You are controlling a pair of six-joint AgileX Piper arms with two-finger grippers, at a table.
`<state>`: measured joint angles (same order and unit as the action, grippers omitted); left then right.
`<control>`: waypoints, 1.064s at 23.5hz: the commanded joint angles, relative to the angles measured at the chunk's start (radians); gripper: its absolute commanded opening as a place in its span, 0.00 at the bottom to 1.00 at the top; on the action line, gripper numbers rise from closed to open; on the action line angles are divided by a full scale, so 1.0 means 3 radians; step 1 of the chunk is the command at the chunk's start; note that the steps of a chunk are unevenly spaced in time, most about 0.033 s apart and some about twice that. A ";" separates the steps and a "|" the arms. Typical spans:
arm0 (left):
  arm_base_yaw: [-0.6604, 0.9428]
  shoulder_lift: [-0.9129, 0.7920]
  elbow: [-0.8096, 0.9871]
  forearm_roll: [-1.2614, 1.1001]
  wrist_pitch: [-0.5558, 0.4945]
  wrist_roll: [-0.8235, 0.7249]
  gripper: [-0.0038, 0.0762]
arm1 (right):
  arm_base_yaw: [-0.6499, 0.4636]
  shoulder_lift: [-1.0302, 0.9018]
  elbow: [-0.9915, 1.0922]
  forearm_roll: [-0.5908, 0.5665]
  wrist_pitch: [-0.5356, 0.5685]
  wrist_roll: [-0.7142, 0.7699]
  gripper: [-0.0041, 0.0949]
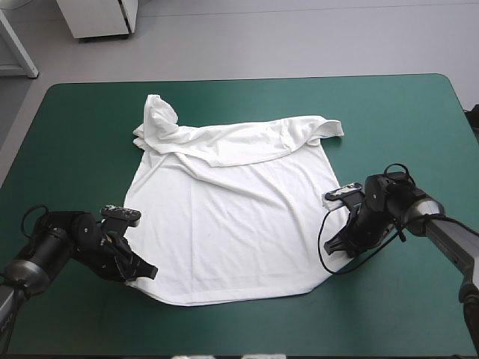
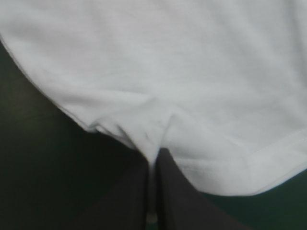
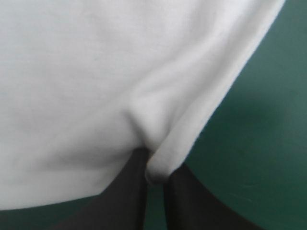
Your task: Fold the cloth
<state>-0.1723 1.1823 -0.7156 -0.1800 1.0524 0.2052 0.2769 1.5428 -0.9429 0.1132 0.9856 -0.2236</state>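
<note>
The white T-shirt (image 1: 232, 217) lies spread on the teal-green cover, its hem toward the near edge, the collar end and sleeves bunched at the far side. My left gripper (image 1: 142, 273) sits at the near left hem corner, shut on a pinched fold of the T-shirt (image 2: 158, 129), the black fingers (image 2: 175, 196) almost meeting. At the shirt's right side edge my right gripper (image 1: 331, 245) is closing on the T-shirt (image 3: 158, 143), a small ridge of fabric rising between its fingers (image 3: 129, 196).
The left sleeve (image 1: 157, 116) is crumpled in a heap at the far left of the shirt; the right sleeve (image 1: 325, 129) is folded over near the far right. Bare teal-green cover (image 1: 404, 120) surrounds the shirt on all sides.
</note>
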 commanded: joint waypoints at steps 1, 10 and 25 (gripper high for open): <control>-0.0016 -0.0048 -0.0104 -0.0044 0.0015 0.0000 0.04 | -0.0005 0.0006 -0.0051 0.0148 -0.0056 -0.0056 0.04; -0.0016 -0.0225 -0.1215 0.0037 0.0508 -0.0020 0.04 | -0.0005 -0.0158 -0.1475 -0.0036 0.0726 -0.0041 0.02; -0.0016 -0.0098 -0.4263 0.0038 -0.0048 0.0256 0.04 | -0.0005 -0.0638 -0.4589 -0.0422 0.0387 0.0135 0.02</control>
<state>-0.1731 1.1445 -1.8545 -0.1528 1.1665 0.2551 0.2779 1.3818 -2.1761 0.0000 1.2285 -0.1840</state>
